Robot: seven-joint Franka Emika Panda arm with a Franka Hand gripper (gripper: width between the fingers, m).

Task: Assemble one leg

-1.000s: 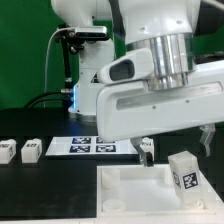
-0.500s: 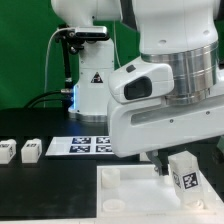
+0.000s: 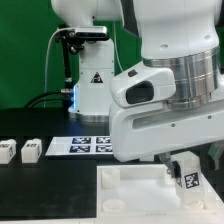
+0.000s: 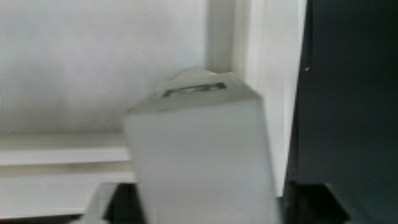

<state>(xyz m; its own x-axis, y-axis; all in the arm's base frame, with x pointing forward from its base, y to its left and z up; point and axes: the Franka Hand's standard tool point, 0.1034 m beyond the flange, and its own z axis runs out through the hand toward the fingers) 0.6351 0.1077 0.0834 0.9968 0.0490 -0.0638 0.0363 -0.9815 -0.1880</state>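
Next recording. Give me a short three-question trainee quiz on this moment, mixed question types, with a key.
1. True or false: the marker board lies on top of the white panel.
2. How many loose legs sit on the table at the exterior view's left? A one, B two, C four.
3. Fill in: the tag on the leg beneath the arm shows more clearly in the ____ view.
Key: 1 false; 2 B; 3 exterior.
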